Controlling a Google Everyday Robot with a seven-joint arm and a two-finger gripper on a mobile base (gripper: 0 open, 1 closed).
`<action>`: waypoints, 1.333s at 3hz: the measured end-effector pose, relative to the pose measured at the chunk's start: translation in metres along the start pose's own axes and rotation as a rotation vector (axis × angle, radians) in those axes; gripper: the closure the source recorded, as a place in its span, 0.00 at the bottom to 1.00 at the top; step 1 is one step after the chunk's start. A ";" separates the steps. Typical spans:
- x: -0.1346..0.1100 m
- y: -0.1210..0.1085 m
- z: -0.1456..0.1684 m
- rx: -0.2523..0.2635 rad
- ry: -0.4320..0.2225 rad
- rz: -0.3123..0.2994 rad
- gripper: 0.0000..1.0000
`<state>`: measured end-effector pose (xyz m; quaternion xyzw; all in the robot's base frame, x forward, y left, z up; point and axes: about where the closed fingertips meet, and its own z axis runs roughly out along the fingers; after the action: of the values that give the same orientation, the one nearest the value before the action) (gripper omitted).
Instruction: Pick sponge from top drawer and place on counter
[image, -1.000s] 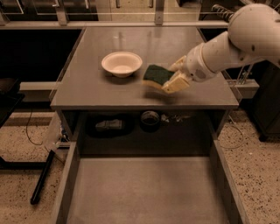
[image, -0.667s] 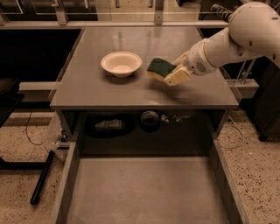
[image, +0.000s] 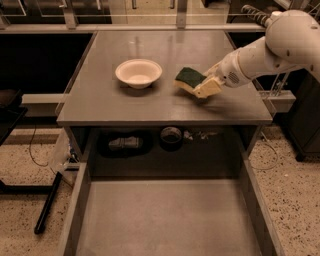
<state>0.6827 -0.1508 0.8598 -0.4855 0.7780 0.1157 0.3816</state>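
Green-topped yellow foam sponge (image: 189, 78) | gripper (image: 204, 86) fingers opening to release it | over smooth grey counter (image: 150, 107)

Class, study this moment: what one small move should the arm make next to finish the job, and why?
Probably finish opening the pincer to leave the sponge on the counter. The sponge is out of the drawer, tilted in the opening pincer close over the counter, to the right of the bowl.

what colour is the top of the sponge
Dark green over a yellow base, camera view; the gripper is releasing the sponge over the counter.
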 end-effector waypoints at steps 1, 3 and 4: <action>0.000 0.000 0.000 0.000 0.000 0.000 0.59; 0.000 0.000 0.000 0.000 0.000 0.000 0.12; 0.000 0.000 0.000 0.000 0.000 0.000 0.00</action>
<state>0.6827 -0.1507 0.8597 -0.4855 0.7780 0.1158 0.3816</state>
